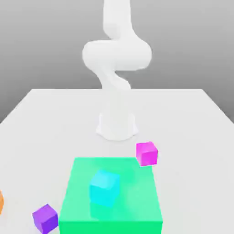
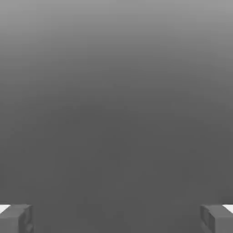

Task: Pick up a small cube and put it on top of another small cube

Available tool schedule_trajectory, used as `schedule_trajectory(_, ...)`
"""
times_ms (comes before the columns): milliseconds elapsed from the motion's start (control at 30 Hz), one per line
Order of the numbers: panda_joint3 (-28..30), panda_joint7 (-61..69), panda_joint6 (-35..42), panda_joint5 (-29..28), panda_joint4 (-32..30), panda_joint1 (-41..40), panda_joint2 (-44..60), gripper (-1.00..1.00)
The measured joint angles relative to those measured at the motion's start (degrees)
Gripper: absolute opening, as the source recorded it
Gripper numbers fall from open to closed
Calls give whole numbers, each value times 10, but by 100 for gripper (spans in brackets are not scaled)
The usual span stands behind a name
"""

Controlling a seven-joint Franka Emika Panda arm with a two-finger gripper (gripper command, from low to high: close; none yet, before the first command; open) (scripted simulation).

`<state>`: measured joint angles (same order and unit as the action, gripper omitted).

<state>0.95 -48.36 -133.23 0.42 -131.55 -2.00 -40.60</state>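
While the white arm (image 1: 117,55) is extended from its base (image 1: 117,127) toward the upper edge of the exterior view, the gripper (image 2: 116,219) is set spread wide, with its two fingers (image 2: 18,219) located at the lower left and lower right corners of the hand view. The orange object (image 1: 1,202), the task's cube as far as can be told, is located at the far lower left of the exterior view, on the pale surface (image 1: 192,137), and is cut off by the frame edge. A large green block (image 1: 132,196) is positioned at lower centre. The cyan cube (image 1: 104,188) is seen over its top face, the magenta cube (image 1: 146,154) at its upper right corner, and the tilted purple cube (image 1: 45,219) just beside it at lower left.
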Motion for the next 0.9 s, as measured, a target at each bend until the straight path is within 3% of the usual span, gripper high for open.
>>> schedule_trajectory(500,77,-149,-88,31,13,-105,315,0)
schedule_trajectory(900,130,-240,-156,94,25,-195,567,0)
